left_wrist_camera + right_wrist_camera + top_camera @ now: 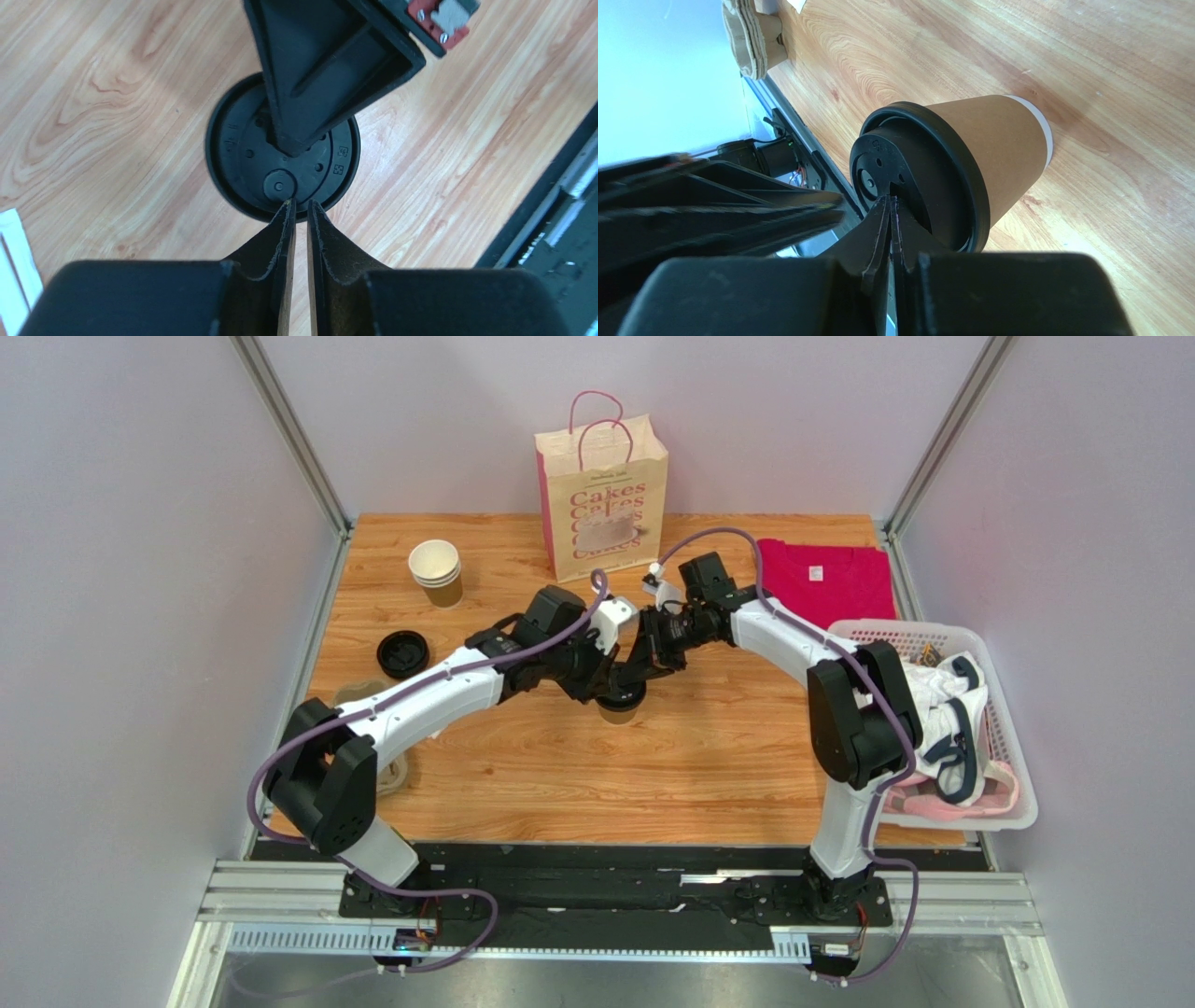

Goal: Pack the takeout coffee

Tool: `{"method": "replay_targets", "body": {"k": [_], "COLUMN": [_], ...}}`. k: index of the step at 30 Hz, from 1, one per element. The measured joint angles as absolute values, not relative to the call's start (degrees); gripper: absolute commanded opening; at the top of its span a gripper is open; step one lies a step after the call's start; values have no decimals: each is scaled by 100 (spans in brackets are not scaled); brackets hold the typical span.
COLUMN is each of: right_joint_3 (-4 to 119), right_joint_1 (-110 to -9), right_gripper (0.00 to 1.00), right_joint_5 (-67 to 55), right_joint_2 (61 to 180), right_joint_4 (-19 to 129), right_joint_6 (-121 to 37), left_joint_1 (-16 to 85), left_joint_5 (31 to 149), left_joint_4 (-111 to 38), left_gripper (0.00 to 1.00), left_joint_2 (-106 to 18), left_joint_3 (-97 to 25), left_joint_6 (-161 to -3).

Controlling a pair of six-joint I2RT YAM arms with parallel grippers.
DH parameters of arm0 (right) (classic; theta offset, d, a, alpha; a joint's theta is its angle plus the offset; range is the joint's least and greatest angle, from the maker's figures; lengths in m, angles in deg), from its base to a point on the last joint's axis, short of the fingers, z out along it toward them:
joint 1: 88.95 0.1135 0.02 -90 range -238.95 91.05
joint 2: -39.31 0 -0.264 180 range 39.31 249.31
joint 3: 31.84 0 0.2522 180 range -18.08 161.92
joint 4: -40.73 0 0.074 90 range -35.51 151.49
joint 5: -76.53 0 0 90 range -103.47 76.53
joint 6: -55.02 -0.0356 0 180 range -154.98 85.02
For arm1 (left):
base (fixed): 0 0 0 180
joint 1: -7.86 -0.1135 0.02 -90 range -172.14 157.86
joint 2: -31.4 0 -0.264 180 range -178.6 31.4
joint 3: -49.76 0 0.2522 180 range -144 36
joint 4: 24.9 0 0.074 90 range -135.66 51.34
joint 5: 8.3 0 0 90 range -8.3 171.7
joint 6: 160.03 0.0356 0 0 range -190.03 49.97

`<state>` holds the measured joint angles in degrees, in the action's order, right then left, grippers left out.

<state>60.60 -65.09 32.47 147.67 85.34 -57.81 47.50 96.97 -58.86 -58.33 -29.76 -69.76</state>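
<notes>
The takeout coffee (619,706), a brown kraft cup (1008,143) with a black lid (934,175), stands upright mid-table. In the left wrist view its lid (235,150) is seen from above. My left gripper (300,204) is shut with only a thin slit between the fingers, and its tips are at the lid's near edge. My right gripper (889,199) is shut, with its tips on the lid's top. Its fingers (330,63) cross over the lid in the left wrist view. Both grippers meet over the cup in the top view, the left (609,685) and the right (636,675).
A cream paper bag (602,490) with pink handles stands at the back. A stack of empty cups (436,571) and a loose black lid (403,653) lie at the left. A pink cloth (825,577) and a white basket (999,819) are at the right. A pulp carrier (749,35) sits under the left arm.
</notes>
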Motion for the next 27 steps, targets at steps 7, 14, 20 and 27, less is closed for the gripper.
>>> {"method": "replay_targets", "body": {"k": [7,14,20,27], "right_joint_3": [6108,6423,6460,6208], "right_joint_1": [-6507,-6573,-6745,-6802], "right_gripper": [18,20,30,39], "right_joint_5": [3546,3797,3505,2954], "right_joint_2": [14758,14415,14131,14131], "right_joint_4": [8558,8632,8921,9458], "right_joint_6": [-5792,-5816,-5656,-5368], "left_joint_1": [4302,4112,4114,4066], "left_joint_5": [10042,10464,10938,11076], "left_joint_4": [-6219,-6369,-6422,-6444], "left_gripper": [27,38,42,55], "left_joint_2": [-5798,-5796,-6073,-6554], "left_joint_3": [-3850,-3957,-4141,-4222], "left_joint_6": [-7256,-7520,-7721,-7916]}}
